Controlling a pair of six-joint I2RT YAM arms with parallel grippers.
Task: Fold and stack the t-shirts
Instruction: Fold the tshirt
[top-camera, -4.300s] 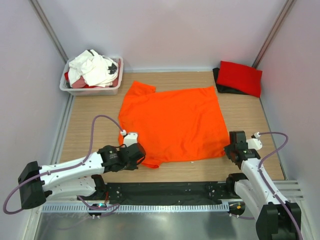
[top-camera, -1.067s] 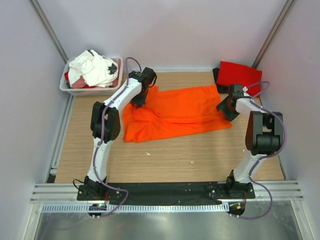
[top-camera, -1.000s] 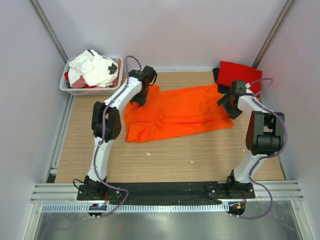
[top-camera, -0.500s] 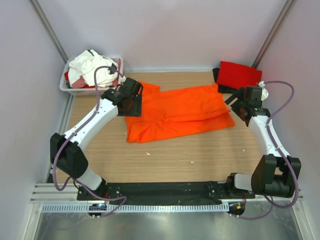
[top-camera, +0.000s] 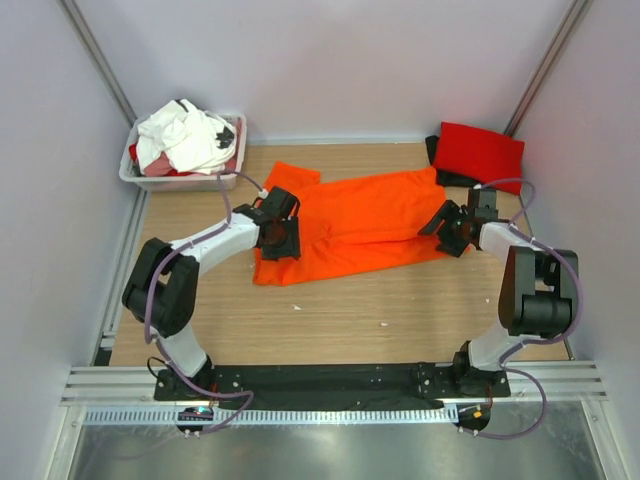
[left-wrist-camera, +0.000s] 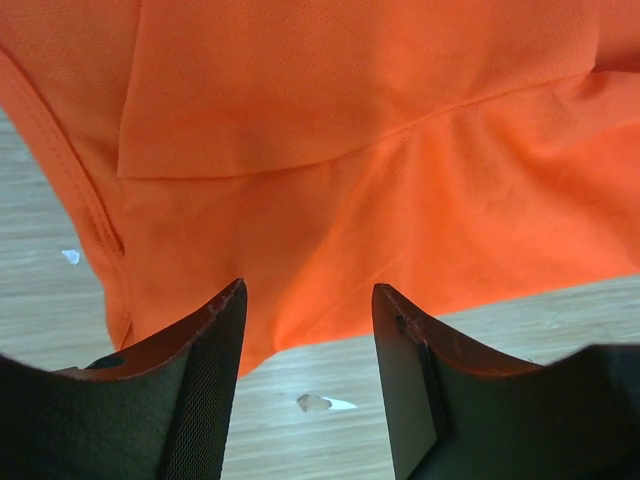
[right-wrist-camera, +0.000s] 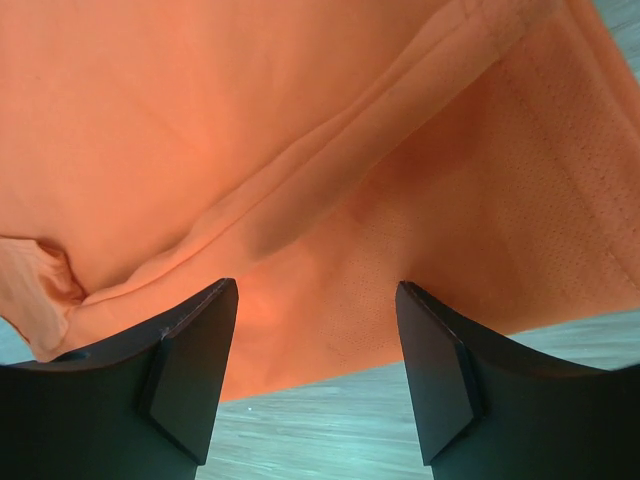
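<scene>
Orange t-shirt (top-camera: 365, 225) folded in half on the bench (top-camera: 350, 315).
Left jaws stand apart over its 9 o'clock end, right jaws apart over its 3 o'clock end.

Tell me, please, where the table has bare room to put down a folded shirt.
The widest bare wood lies between the orange t-shirt and the black base rail. A smaller patch lies between the white tub and the left arm. The far side is crowded: tub, shirt, left gripper, right gripper, red t-shirt.
</scene>
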